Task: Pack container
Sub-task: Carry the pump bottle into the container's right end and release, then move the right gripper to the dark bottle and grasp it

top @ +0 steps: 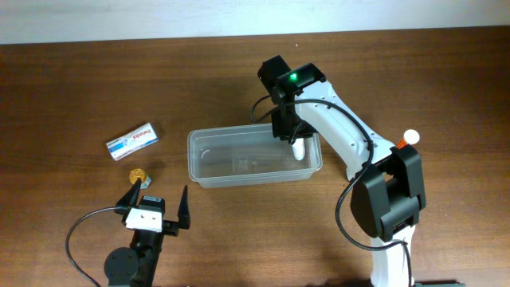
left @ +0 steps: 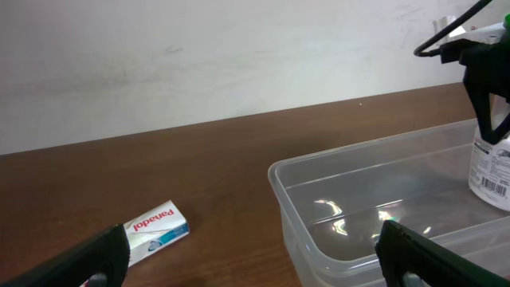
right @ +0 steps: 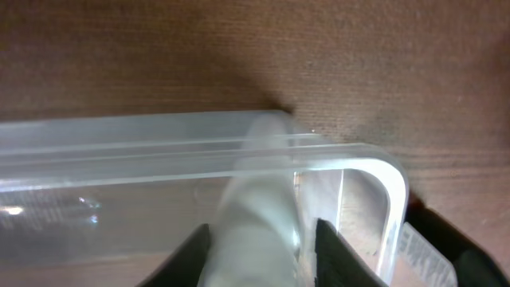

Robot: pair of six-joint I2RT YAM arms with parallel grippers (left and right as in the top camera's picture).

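R: my right gripper [top: 296,142] pinching a white labelled bottle [left: 490,167], upright inside the right end of the clear container [top: 194,159] | container mid-table, open side up, long axis left–right in the overhead view, holds that one bottle | L: my left gripper [top: 157,205] spread, apart from the container | blue-white box [left: 155,231] reads "panadol"

Only one legible word: "panadol" in red lowercase on the small white-and-blue box [left: 155,231] lying on the surface. It reads right way up in the left wrist view. Finer print on its blue band is too small to read. Overhead shows the same box, lettering legible there too. The white bottle [left: 492,171] at the right end of the container [left: 288,215] has a label with a barcode and small print, unreadable. Right wrist view: label blurred.
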